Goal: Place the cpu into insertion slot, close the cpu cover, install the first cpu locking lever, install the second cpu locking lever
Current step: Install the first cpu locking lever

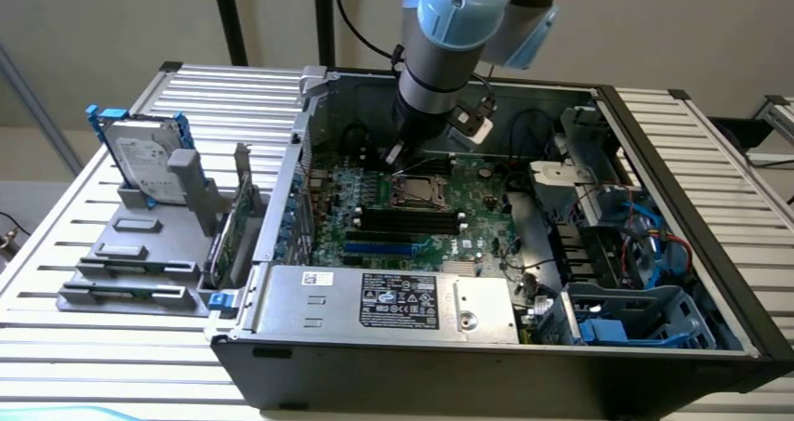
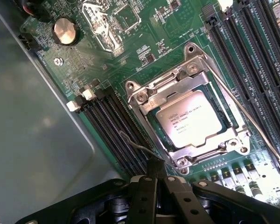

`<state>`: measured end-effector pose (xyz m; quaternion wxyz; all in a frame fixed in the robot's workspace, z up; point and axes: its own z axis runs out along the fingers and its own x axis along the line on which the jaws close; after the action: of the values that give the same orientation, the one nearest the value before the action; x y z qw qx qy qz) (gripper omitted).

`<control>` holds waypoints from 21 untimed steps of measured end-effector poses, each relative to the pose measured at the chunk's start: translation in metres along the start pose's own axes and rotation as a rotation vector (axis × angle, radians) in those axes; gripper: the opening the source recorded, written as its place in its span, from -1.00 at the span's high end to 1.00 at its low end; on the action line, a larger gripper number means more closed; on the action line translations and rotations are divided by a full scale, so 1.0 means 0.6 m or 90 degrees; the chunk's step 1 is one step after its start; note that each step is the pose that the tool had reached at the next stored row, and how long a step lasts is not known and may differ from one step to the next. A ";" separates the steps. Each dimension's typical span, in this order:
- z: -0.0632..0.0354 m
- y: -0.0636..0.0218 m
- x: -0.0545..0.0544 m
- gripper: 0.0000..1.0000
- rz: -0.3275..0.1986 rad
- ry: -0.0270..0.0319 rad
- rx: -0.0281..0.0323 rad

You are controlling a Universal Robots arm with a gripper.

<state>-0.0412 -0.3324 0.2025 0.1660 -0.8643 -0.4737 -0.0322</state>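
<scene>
While the tool sits clenched, tips at the thin wire lever by the socket corner, I can't tell if it pinches the lever or just presses on it. cpu is seated in the insertion slot, silver face up, with the cpu cover down over it.

Risks:
- The lever could slip off the narrow tips and spring up.
- The tips could scrape the motherboard or the memory slots right beside them.
- The lever could miss its hook.

The second lever is still raised. The case sits on a slatted metal worktop against a plain wall.
</scene>
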 end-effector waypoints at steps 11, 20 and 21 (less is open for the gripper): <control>-0.001 0.009 0.004 0.79 0.004 -0.0059 0.0100; 0.000 0.014 0.003 0.79 0.006 -0.0081 0.0131; 0.000 0.015 0.003 0.79 0.006 -0.0081 0.0131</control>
<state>-0.0324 -0.3353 0.2004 0.1720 -0.8649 -0.4711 -0.0211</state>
